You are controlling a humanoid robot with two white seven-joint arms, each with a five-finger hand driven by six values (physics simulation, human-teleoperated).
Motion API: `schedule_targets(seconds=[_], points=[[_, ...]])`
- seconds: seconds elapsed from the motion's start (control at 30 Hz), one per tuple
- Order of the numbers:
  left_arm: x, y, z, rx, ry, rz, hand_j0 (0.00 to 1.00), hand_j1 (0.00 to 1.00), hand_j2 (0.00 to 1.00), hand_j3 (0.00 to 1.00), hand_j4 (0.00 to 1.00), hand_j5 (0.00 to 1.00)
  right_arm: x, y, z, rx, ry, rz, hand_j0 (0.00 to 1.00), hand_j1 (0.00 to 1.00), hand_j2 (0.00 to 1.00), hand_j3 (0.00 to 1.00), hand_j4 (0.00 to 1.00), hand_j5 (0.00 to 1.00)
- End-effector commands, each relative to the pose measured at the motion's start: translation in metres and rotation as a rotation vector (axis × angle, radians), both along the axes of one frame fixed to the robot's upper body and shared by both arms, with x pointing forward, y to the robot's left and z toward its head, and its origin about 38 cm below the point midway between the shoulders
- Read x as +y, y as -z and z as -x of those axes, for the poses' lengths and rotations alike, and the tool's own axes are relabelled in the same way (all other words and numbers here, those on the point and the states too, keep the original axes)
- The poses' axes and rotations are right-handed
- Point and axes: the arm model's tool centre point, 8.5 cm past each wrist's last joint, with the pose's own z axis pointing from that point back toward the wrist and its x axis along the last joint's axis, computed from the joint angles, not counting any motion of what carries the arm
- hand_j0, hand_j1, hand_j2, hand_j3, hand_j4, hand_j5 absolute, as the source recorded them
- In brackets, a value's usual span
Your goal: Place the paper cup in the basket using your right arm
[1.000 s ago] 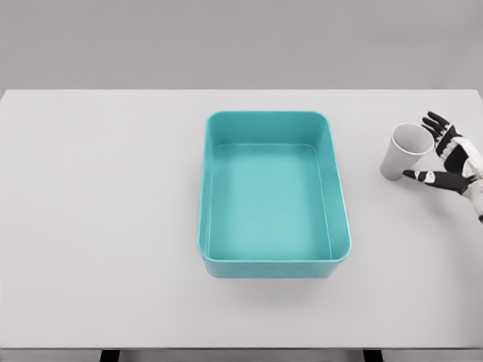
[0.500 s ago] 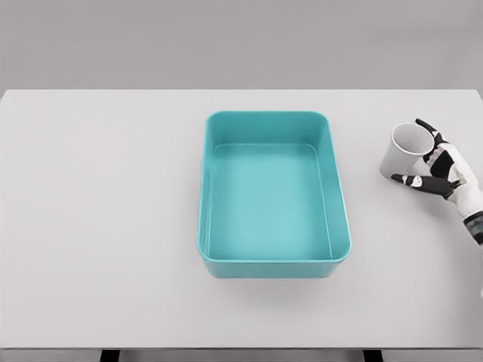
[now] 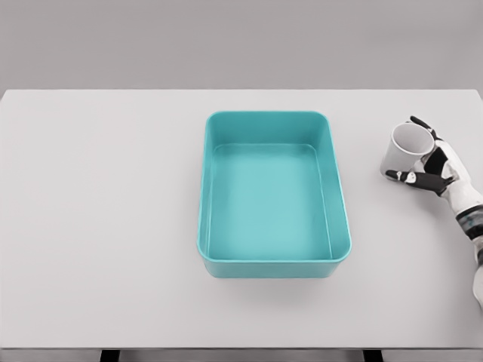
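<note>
A small white paper cup (image 3: 405,150) stands on the pale grey bench (image 3: 106,226) at about three o'clock from the teal rectangular plastic basket (image 3: 272,194), well apart from its right wall. The cup leans a little, its open mouth tipped toward the camera, and nothing shows inside it.

The right hand (image 3: 430,162), white with black finger segments, is around the cup from its three o'clock side: the upper fingers (image 3: 423,125) reach out behind the far rim and the thumb lies across the lower wall nearest the camera, so the cup stands between them. Whether there is a grip firm enough to lift with cannot be told.

The cup is probably very light and thin-walled, easy to crush or dent, with a smooth side that may slip. A hold around mid-body, below the stiffer rolled rim, with gentle pressure seems best.

The basket is open-topped, shallow, with rounded corners, and holds nothing visible. The left arm is out of sight.
</note>
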Motion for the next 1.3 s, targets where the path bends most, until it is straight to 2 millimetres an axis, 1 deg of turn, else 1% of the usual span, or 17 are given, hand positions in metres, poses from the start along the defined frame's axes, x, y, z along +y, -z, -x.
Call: schedule_targets(seconds=[0.0, 0.1, 0.17, 0.2, 0.23, 0.43, 0.63, 0.7, 0.87, 0.9, 0.97, 1.0, 1.07, 1.13, 1.27], points=[[0.0, 0.0, 0.0, -0.001, 0.0, 0.0, 1.0, 1.0, 1.0, 1.0, 1.0, 1.0, 0.003, 0.002, 0.0, 0.005, -0.004, -0.006, 1.0, 1.0, 1.0, 1.0, 1.0, 1.0], [0.0, 0.0, 0.0, 0.0, 0.0, 0.0, 1.0, 1.0, 1.0, 1.0, 1.0, 1.0, 0.005, 0.003, -0.001, 0.007, -0.011, -0.004, 0.99, 0.99, 0.99, 0.99, 0.99, 0.99], [0.0, 0.0, 0.0, 0.0, 0.0, 0.0, 1.0, 1.0, 1.0, 1.0, 1.0, 1.0, 0.004, 0.003, -0.001, 0.01, -0.01, -0.005, 0.88, 0.88, 0.88, 0.88, 0.88, 0.88], [0.0, 0.0, 0.0, 0.0, 0.0, 0.0, 1.0, 1.0, 1.0, 1.0, 1.0, 1.0, 0.005, 0.002, -0.001, 0.008, -0.01, -0.005, 0.85, 0.85, 0.85, 0.85, 0.85, 0.85], [0.0, 0.0, 0.0, 0.0, 0.0, 0.0, 1.0, 1.0, 1.0, 1.0, 1.0, 1.0, 0.004, 0.004, -0.001, 0.012, -0.008, -0.006, 0.77, 0.77, 0.77, 0.77, 0.77, 0.77], [0.0, 0.0, 0.0, 0.0, 0.0, 0.0, 1.0, 1.0, 1.0, 1.0, 1.0, 1.0, 0.004, 0.001, -0.002, 0.006, -0.009, -0.006, 0.6, 0.6, 0.6, 0.6, 0.6, 0.6], [0.0, 0.0, 0.0, 0.0, 0.0, 0.0, 1.0, 1.0, 1.0, 1.0, 1.0, 1.0, 0.006, -0.002, -0.004, -0.004, -0.015, -0.002, 0.59, 0.59, 0.59, 0.59, 0.59, 0.59], [0.0, 0.0, 0.0, 0.0, -0.002, 0.0, 1.0, 1.0, 1.0, 1.0, 1.0, 1.0, 0.005, -0.002, -0.004, -0.005, -0.013, -0.002, 0.56, 0.56, 0.56, 0.56, 0.56, 0.56], [0.0, 0.0, 0.0, 0.0, 0.0, 0.0, 1.0, 1.0, 1.0, 1.0, 1.0, 1.0, 0.005, -0.005, -0.004, -0.014, -0.013, -0.002, 0.56, 0.56, 0.56, 0.56, 0.56, 0.56], [0.0, 0.0, 0.0, -0.001, 0.0, 0.0, 1.0, 1.0, 1.0, 1.0, 1.0, 1.0, 0.005, -0.008, -0.006, -0.022, -0.015, -0.001, 0.56, 0.56, 0.56, 0.56, 0.56, 0.56], [0.0, 0.0, 0.0, 0.0, 0.0, 0.0, 1.0, 1.0, 1.0, 1.0, 1.0, 1.0, 0.01, -0.022, -0.009, -0.062, -0.036, 0.013, 0.56, 0.56, 0.56, 0.56, 0.56, 0.56], [0.0, 0.0, 0.0, 0.0, -0.002, 0.0, 1.0, 1.0, 1.0, 1.0, 1.0, 1.0, 0.011, -0.025, -0.01, -0.07, -0.038, 0.012, 0.56, 0.56, 0.56, 0.56, 0.56, 0.56], [0.0, 0.0, 0.0, 0.0, 0.0, 0.0, 1.0, 1.0, 1.0, 1.0, 1.0, 1.0, 0.012, -0.025, -0.011, -0.065, -0.04, 0.009, 0.56, 0.56, 0.56, 0.56, 0.56, 0.56], [0.0, 0.0, 0.0, 0.0, 0.0, 0.0, 1.0, 1.0, 1.0, 1.0, 1.0, 1.0, 0.017, -0.038, -0.013, -0.103, -0.059, 0.021, 0.56, 0.56, 0.56, 0.56, 0.56, 0.56], [0.0, 0.0, 0.0, 0.0, 0.0, 0.0, 1.0, 1.0, 1.0, 1.0, 1.0, 1.0, 0.02, -0.045, -0.014, -0.126, -0.067, 0.026, 0.56, 0.56, 0.56, 0.56, 0.56, 0.56]])
